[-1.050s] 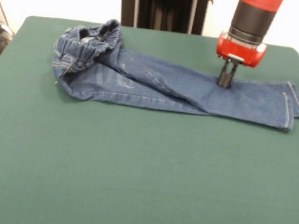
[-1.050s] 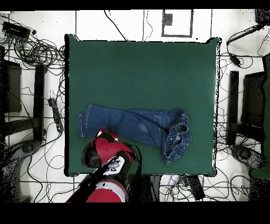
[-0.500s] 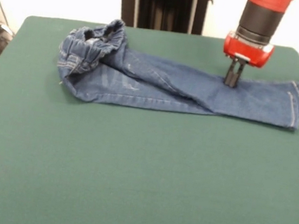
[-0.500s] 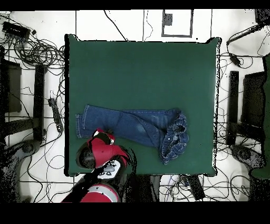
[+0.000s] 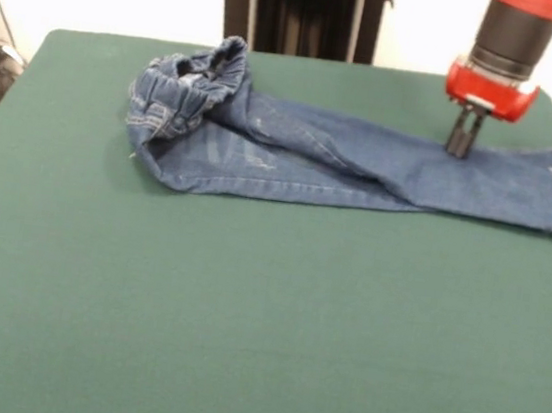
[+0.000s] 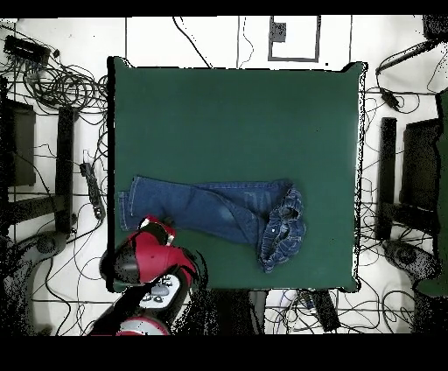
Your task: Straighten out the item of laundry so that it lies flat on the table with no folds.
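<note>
From the front, the whole pair of jeans (image 5: 362, 162) has slid sideways toward the table (image 5: 243, 313) edge compared with a second ago, dragged by the hand (image 5: 462, 141), which looks pinched narrow on a leg's fabric. So the legs are getting pulled along, but the waistband end is still bunched in a heap.

Overhead, the jeans (image 6: 206, 206) sit near the table's (image 6: 236, 114) robot-side edge, cuffs almost at the left edge. The arm covers the hand there, so the grip is hidden.

The red-and-black arm comes down near-vertical, wrist pointing straight down, gripper (image 5: 462, 141) low, its dark fingers (image 5: 457, 138) pressed close together, tips down.
</note>
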You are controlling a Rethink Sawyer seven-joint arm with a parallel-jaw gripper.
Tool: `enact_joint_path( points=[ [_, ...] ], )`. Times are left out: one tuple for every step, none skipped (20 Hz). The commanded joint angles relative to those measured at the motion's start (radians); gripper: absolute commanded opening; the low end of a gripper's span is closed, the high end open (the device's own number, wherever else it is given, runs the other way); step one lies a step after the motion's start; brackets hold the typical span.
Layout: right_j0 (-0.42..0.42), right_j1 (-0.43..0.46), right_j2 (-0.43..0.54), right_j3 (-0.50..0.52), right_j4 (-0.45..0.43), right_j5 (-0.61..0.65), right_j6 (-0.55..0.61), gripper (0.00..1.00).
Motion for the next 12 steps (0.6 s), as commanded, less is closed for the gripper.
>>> enact_joint_path(
  points=[
    [0.08,-0.037,0.206,0.035,0.155,0.101,0.297,0.0],
    [0.073,-0.046,0.213,0.047,0.157,0.091,0.294,0.0],
    [0.037,-0.057,0.244,0.065,0.136,0.078,0.279,0.0],
    [0.027,-0.064,0.255,0.071,0.131,0.078,0.267,0.0],
    [0.033,-0.065,0.25,0.073,0.135,0.078,0.263,0.0],
    [0.049,-0.066,0.237,0.071,0.147,0.072,0.267,0.0],
    [0.039,-0.067,0.245,0.079,0.142,0.056,0.267,0.0],
    [0.033,-0.07,0.237,0.085,0.135,0.051,0.258,0.0],
    [0.024,-0.078,0.223,0.094,0.122,0.052,0.241,0.0],
    [-0.002,-0.087,0.221,0.109,0.098,0.04,0.226,0.0],
    [-0.044,-0.104,0.23,0.129,0.064,0.042,0.201,0.0],
    [-0.064,-0.123,0.213,0.14,0.039,0.047,0.173,0.0]
  ],
)
